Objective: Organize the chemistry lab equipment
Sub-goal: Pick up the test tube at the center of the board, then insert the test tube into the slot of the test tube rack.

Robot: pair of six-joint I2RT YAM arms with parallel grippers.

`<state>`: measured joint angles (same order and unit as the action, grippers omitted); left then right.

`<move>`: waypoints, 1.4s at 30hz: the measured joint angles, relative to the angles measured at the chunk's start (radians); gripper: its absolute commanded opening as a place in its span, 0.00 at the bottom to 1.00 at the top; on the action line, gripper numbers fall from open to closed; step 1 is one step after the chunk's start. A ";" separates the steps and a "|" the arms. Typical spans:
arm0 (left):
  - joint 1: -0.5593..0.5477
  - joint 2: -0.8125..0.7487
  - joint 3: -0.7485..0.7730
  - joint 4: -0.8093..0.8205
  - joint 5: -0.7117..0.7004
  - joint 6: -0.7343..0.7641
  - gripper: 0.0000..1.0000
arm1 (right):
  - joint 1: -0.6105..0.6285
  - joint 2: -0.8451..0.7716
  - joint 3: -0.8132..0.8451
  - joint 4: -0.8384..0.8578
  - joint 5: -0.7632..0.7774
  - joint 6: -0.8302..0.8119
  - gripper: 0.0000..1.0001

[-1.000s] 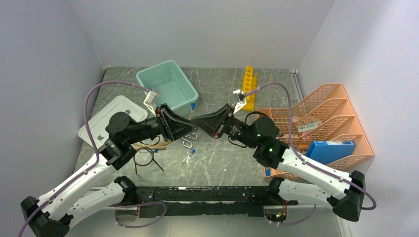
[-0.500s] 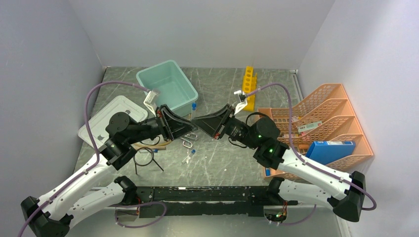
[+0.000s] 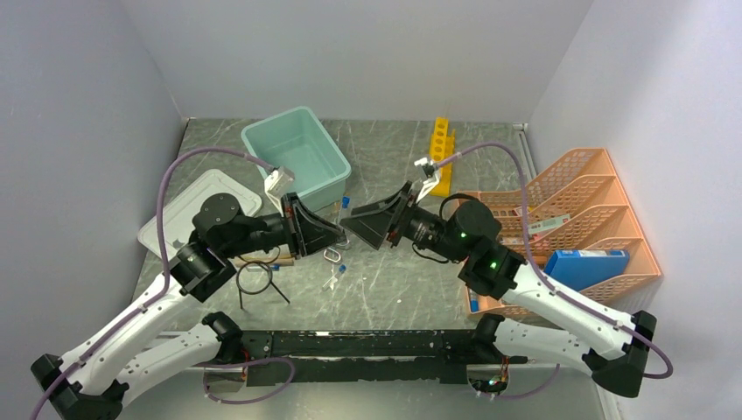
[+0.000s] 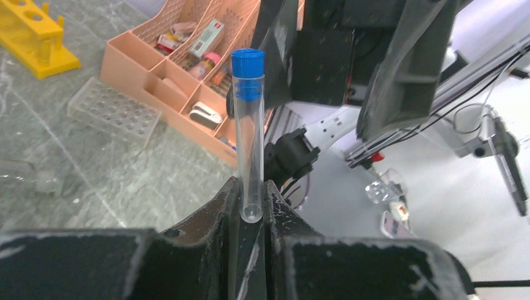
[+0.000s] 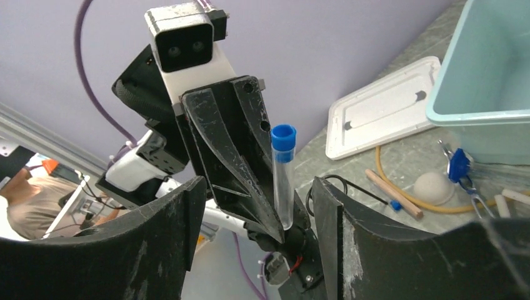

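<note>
Left claw (image 4: pixel 250 199) clamps the foot of a blue-capped tube (image 4: pixel 248 134) above the counter (image 3: pixel 394 289). Right claw (image 5: pixel 257 187), fingers apart, faces it: it should close squarely below the cap before the left releases; yellow rack (image 3: pixel 440 149) waits at one o'clock.

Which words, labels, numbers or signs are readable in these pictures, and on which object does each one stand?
No text is readable in any view.
The packet label in the orange organiser: printed, too small to read.
A red-and-white packet, left wrist view: blurred, unreadable.
The blue box: no marking visible.
The blue-capped tube: no text.
</note>
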<state>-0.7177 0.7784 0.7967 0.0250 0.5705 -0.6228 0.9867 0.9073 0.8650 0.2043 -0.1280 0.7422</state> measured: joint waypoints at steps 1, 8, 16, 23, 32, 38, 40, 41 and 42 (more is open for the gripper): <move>0.000 0.000 0.013 -0.042 0.003 0.033 0.05 | -0.004 0.000 0.019 -0.032 -0.004 -0.008 0.69; 0.000 -0.001 0.090 -0.255 0.051 0.222 0.05 | -0.044 -0.002 0.126 -0.230 -0.053 -0.060 0.74; 0.000 0.017 0.132 -0.417 0.143 0.385 0.05 | -0.067 0.046 0.212 -0.370 -0.209 -0.093 0.73; 0.000 0.054 0.132 -0.490 0.199 0.452 0.05 | -0.068 0.128 0.231 -0.421 -0.335 -0.094 0.62; 0.000 0.057 0.132 -0.523 0.218 0.486 0.05 | -0.069 0.165 0.231 -0.466 -0.393 -0.098 0.42; 0.000 0.056 0.132 -0.525 0.233 0.488 0.05 | -0.069 0.165 0.231 -0.470 -0.399 -0.100 0.27; 0.000 0.056 0.132 -0.525 0.239 0.488 0.05 | -0.070 0.165 0.231 -0.476 -0.399 -0.101 0.23; 0.000 0.056 0.132 -0.525 0.240 0.488 0.05 | -0.070 0.165 0.231 -0.480 -0.398 -0.103 0.19; 0.000 0.056 0.132 -0.525 0.242 0.488 0.05 | -0.071 0.165 0.231 -0.482 -0.397 -0.105 0.13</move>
<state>-0.7181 0.8345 0.9287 -0.5003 0.8127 -0.1345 0.9161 1.0725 1.0958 -0.2779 -0.5255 0.6373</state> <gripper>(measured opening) 0.191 0.248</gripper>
